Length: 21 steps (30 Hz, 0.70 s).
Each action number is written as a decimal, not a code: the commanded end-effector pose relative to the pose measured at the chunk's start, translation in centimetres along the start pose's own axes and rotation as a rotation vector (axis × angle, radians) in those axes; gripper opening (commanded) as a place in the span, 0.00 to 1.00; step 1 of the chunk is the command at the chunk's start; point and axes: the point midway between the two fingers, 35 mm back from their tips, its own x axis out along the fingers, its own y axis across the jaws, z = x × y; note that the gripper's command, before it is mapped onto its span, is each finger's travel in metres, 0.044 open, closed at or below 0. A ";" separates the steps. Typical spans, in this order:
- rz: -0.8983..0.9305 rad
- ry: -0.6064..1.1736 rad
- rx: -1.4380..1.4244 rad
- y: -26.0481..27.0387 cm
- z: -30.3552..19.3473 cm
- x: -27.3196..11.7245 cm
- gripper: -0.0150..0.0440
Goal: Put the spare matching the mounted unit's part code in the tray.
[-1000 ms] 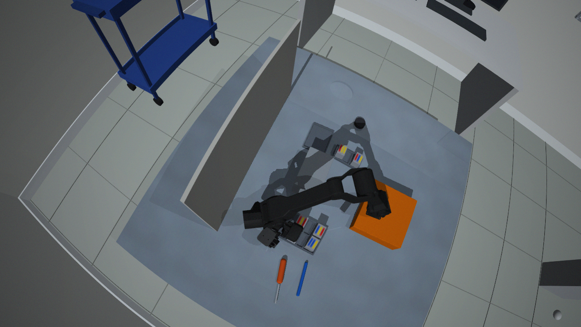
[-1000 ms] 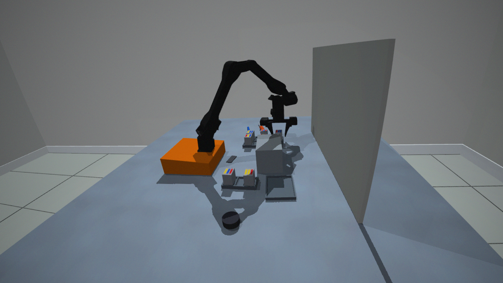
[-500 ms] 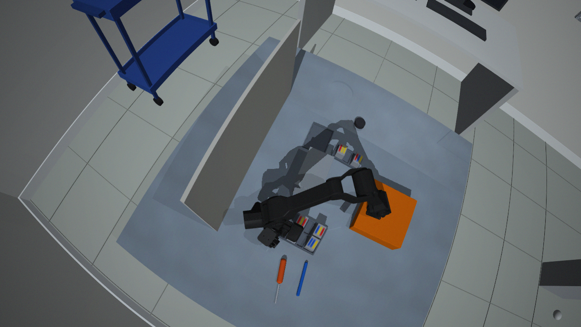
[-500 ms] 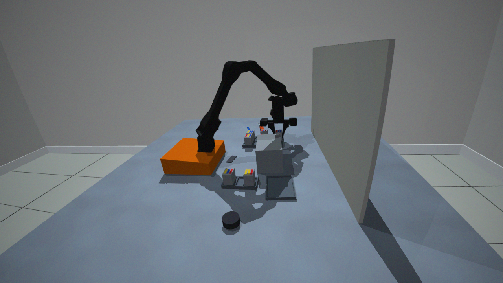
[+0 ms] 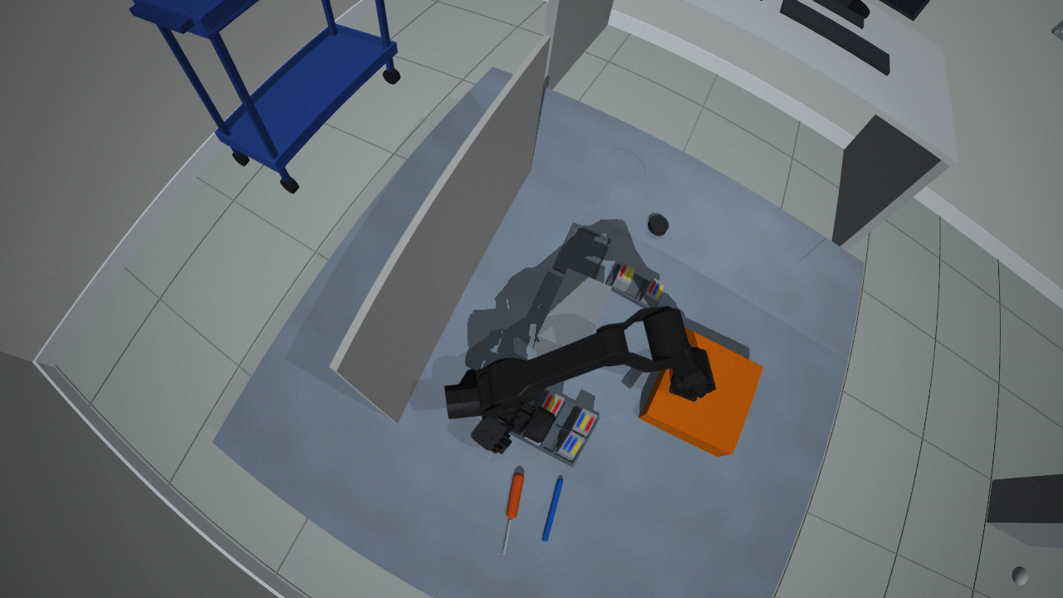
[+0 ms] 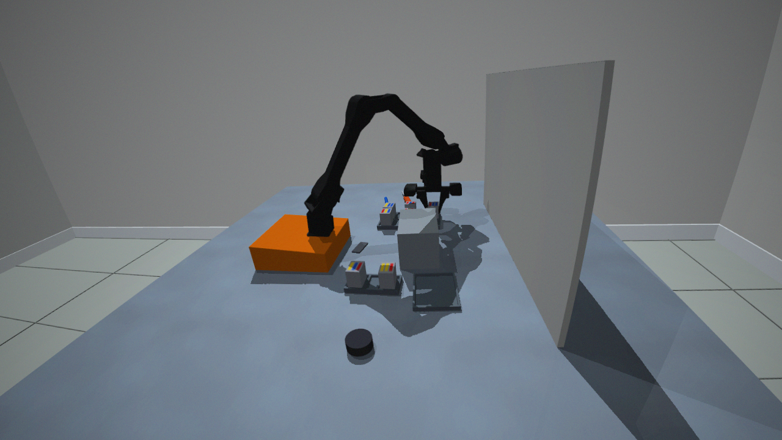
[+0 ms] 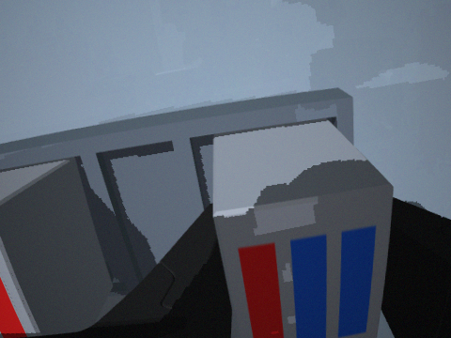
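The spare coded red, blue, blue was clamped between the fingers of the gripper while seated in its rack, at that rack's end slot. The grasp step was judged complete; a straight lift out of the slot was called for next, then carriage to the tray. Beside the spare, a neighbouring module stood in the same rack. The grey mounted unit, between rack and tray, was judged an obstacle.
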 end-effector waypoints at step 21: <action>-0.005 -0.005 -0.007 -0.3 0.4 -9.7 0.25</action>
